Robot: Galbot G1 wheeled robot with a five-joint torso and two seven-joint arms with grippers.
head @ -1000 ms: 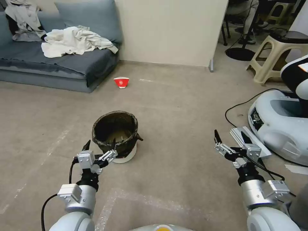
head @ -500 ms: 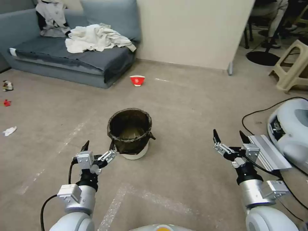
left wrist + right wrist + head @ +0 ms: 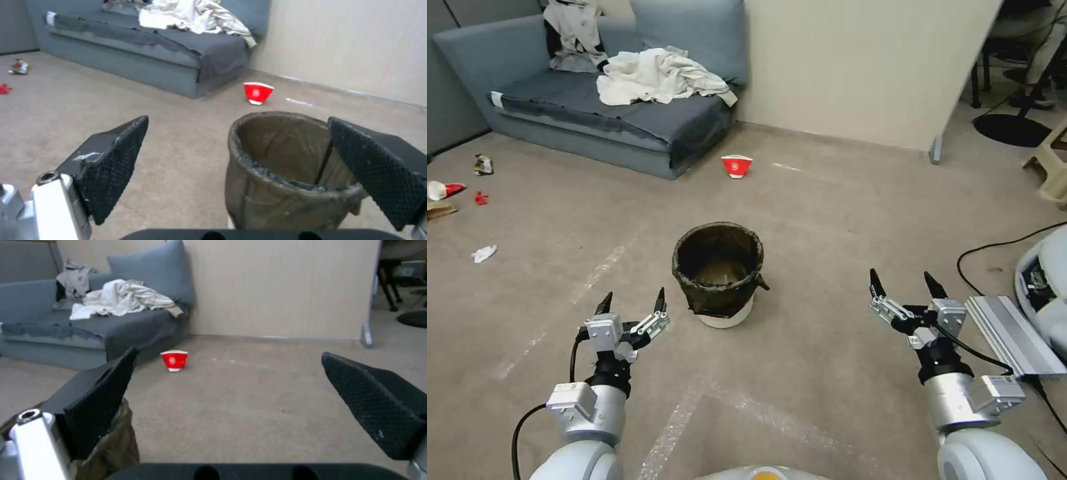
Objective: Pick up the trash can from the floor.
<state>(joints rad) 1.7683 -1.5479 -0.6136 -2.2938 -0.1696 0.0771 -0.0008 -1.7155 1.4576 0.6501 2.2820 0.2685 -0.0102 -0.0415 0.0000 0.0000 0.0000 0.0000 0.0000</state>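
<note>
The trash can (image 3: pixel 718 275) stands upright on the floor (image 3: pixel 827 220), roughly centred between the two arms and a little ahead of them, its dark bag folded over the rim. The left gripper (image 3: pixel 632 303) hovers just beside its near-left side, fingers spread and holding nothing. The right gripper (image 3: pixel 904 285) hangs well apart to the right, fingers also spread wide. Bare carpet surrounds the can; a red cup (image 3: pixel 736 165) sits farther off, probably upright, near the sofa (image 3: pixel 627 123).
</note>
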